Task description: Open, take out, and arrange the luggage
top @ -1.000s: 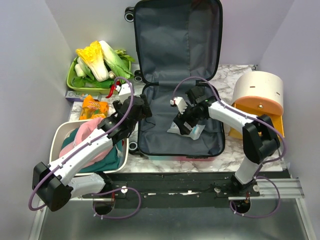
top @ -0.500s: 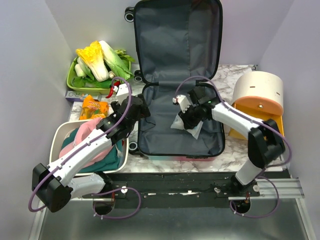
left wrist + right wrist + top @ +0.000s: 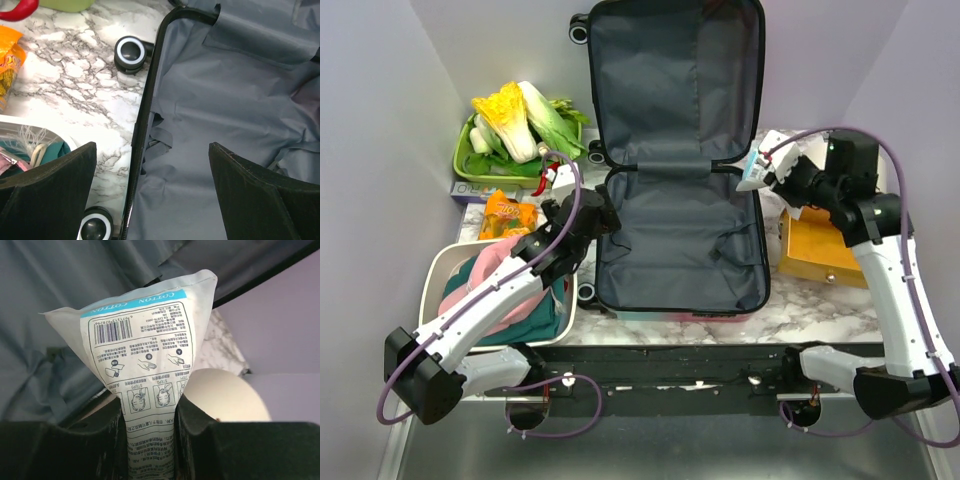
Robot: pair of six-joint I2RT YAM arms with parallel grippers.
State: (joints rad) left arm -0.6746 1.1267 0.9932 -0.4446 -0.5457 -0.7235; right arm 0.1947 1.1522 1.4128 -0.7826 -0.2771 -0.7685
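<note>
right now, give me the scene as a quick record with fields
luggage: open, lid raised at the back, base showing only grey lining
left gripper: open, over the luggage's left rim, holding nothing
right gripper: shut on packet
packet: white with blue band, lifted near the luggage's right rim
basin: left of luggage, holds clothes
tray: green, back left, holds vegetables

Matt grey cloth lines the luggage (image 3: 680,230); glossy printed plastic packet (image 3: 145,365)
</note>
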